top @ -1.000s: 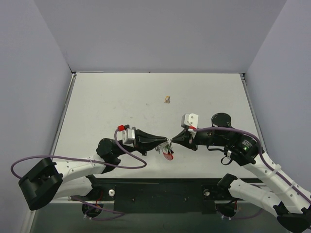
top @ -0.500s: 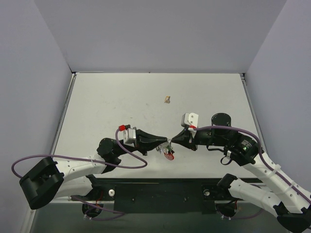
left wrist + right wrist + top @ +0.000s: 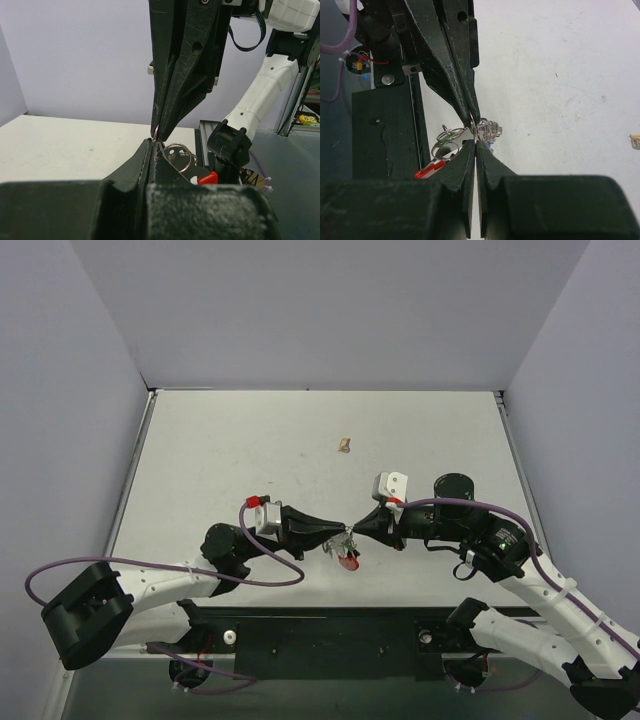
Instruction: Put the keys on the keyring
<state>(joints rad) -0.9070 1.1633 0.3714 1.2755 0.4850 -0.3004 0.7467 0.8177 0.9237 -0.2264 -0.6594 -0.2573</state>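
Two arms are working over one table (image 3: 220, 460), and their two grippers are meeting tip to tip close to the near edge, about midway between the left and right edges.

The left gripper (image 3: 343, 534) is showing its two fingers pressed together with no gap. In the right wrist view its tips are nipping a thin wire loop of the keyring (image 3: 487, 131).

The right gripper (image 3: 354, 529) is likewise showing two fingers closed to a hairline seam. In the left wrist view a small arc of wire is sticking out from between its tips.

The keys (image 3: 345, 550) are hanging as one small silvery bunch directly under the meeting point, on the side towards the near edge. At least two separate wire coils are showing in the right wrist view. The number of keys cannot be told, as they are overlapping and too small. One red tag (image 3: 347, 561) is hanging at the bottom of the bunch, and one green speck (image 3: 449, 133) is showing among the coils.

One tan lump (image 3: 344, 445) is lying alone, well apart from the bunch, towards the far edge and roughly midway between the side edges.
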